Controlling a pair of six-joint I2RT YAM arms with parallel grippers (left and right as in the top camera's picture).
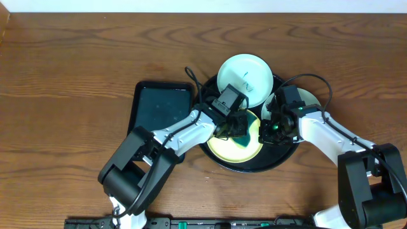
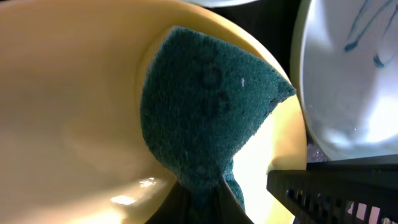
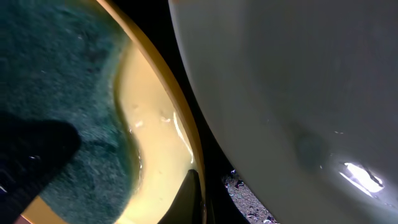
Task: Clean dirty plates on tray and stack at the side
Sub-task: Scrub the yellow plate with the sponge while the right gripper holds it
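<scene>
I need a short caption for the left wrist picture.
Green scrub pad lying on the yellow plate, beside a white plate with blue marks.

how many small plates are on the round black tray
3. A mint-white plate at the tray's far edge, a pale yellow plate under the green sponge, and a second mint-white plate on the right, partly hidden by the right arm.

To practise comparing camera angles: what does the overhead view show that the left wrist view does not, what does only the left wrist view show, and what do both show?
Only overhead: the rectangular black tray, the whole round black tray and the wooden table. Only left wrist: the coarse weave of the green pad, close up, narrowing at its lower end. Both: the yellow plate under the pad, and a pale plate beside it.
</scene>
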